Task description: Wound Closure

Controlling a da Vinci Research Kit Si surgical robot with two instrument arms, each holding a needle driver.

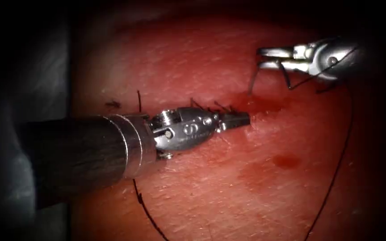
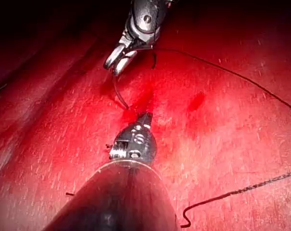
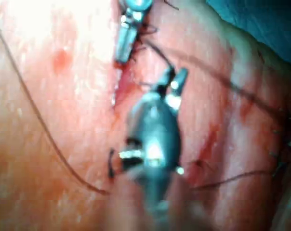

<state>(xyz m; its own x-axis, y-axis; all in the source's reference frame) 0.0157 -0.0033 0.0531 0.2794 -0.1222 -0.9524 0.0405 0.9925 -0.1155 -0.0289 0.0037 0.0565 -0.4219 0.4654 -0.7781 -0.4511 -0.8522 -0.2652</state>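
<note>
The right tool [image 1: 264,58] pinches the needle [image 1: 253,80] around its middle, its tip down at the cut [image 1: 258,105] — thin, stiff steel, likely slippery, best gripped mid-curve — while the left tool [image 1: 240,119], jaws pressed together, holds nothing beside trailing thread [image 1: 336,169].

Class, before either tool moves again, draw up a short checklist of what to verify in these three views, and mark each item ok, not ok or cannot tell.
1. Right tool holds the needle around its middle: ok.
2. Needle's tip at the cut, in the red fluid; whether it is in the tissue: cannot tell.
3. Left tool shut, holding nothing, tip at the cut: ok.
4. Thread loops loose on the tissue, right of the cut: ok.
5. Thread free of the right tool's wrist: cannot tell.
</note>
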